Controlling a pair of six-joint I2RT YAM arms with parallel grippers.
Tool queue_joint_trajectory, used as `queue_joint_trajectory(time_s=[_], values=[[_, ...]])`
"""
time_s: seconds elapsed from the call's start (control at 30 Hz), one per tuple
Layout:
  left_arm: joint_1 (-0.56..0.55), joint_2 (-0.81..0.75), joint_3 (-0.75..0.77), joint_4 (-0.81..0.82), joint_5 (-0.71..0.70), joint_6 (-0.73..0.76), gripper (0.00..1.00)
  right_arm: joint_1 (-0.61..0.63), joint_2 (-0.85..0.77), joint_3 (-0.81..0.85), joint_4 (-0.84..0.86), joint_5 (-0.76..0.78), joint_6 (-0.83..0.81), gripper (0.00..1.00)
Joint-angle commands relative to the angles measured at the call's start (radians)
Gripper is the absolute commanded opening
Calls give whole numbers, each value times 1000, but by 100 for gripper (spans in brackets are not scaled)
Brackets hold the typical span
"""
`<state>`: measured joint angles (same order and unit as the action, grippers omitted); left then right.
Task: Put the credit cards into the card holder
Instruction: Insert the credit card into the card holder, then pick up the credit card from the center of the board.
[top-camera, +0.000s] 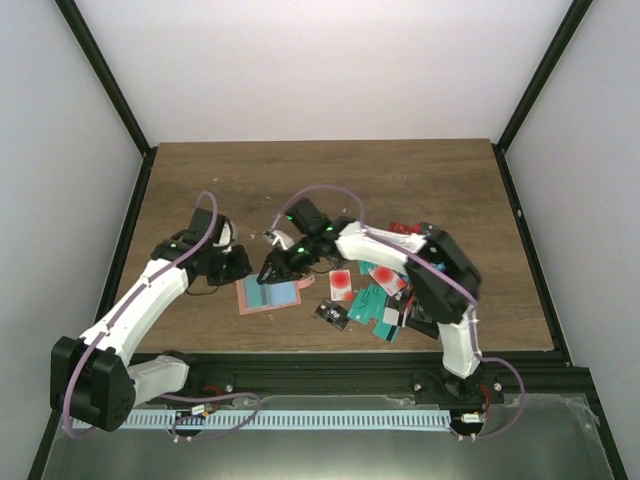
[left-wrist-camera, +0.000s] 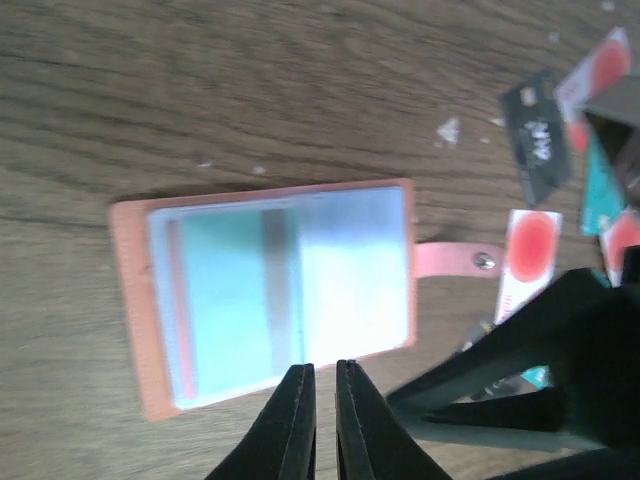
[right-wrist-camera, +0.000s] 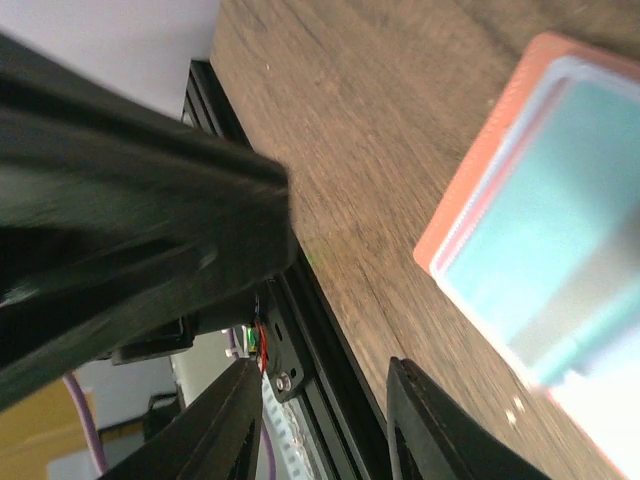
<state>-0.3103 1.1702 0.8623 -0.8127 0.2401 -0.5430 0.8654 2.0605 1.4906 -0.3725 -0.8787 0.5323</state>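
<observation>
The card holder (top-camera: 270, 295) lies open on the wooden table, salmon-brown with clear bluish pockets; a teal card (left-wrist-camera: 225, 300) sits inside a pocket. Its strap with a snap (left-wrist-camera: 455, 260) points toward the loose credit cards (top-camera: 370, 297), red, teal and black, heaped to its right. My left gripper (top-camera: 238, 266) hovers at the holder's far edge, fingers (left-wrist-camera: 296, 420) closed together with nothing between them. My right gripper (top-camera: 270, 272) hangs just above the holder's far edge, open and empty; the holder's corner (right-wrist-camera: 540, 230) shows beside its fingers (right-wrist-camera: 410, 420).
Loose cards show in the left wrist view: a black one (left-wrist-camera: 535, 135) and a white one with a red spot (left-wrist-camera: 530, 255). The right arm's dark fingers (left-wrist-camera: 540, 370) cross close to my left gripper. The black frame rail (top-camera: 350, 365) runs along the table's near edge.
</observation>
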Motion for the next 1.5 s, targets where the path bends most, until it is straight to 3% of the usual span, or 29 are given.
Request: queue_joint_trajectory(time_s=[0.0,0.2,0.37,0.47,0.67,0.93,1.23,1.47], values=[[-43,-8,-9,114,141,23,10,-73,-202,-172,-72,157,-19,38],[-196,85,20,227,176,-1,12,-204,-480,-476,-120,346,66,40],[-322,219,100,340,212,-41,13,-367,-689,-654,-163,459,100,47],[-387,310,158,404,211,-108,21,-486,-743,-693,-169,482,79,49],[-472,501,259,480,226,-213,31,-648,-689,-684,-188,552,38,48],[-547,747,415,506,244,-291,40,-715,-552,-637,-184,666,-17,50],[-557,934,549,529,260,-326,42,-711,-426,-668,-113,514,-27,49],[-552,1027,583,543,267,-324,42,-661,-455,-732,-150,453,27,48]])
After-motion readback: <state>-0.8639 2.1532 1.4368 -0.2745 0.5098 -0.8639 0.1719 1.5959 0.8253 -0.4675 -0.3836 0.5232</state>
